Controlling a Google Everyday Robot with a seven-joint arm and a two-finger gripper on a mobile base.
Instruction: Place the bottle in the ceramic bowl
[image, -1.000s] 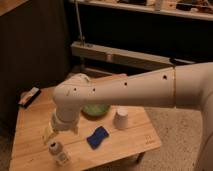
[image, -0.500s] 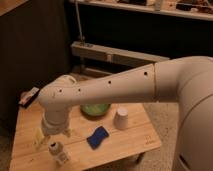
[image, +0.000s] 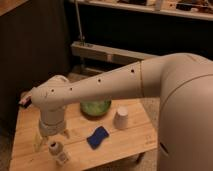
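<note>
The small whitish bottle (image: 57, 150) with a dark top stands upright near the front left of the wooden table (image: 131, 145). My gripper (image: 52, 138) hangs from the white arm just above it. The fingers are spread, one finger (image: 38, 142) to the bottle's left and the other to its right, and they are not closed on it. The green ceramic bowl (image: 95, 107) sits at the middle back of the table, to the right of the gripper and partly hidden by the arm.
A white upside-down cup (image: 121, 118) stands right of the bowl. A blue sponge-like thing (image: 97, 137) lies in front of the bowl. A dark object (image: 24, 101) lies at the table's back left corner. Dark shelving stands behind.
The arm has swung left and down. The gripper now sits lower, right over the bottle. The bottle, bowl, cup and blue thing have not moved.
</note>
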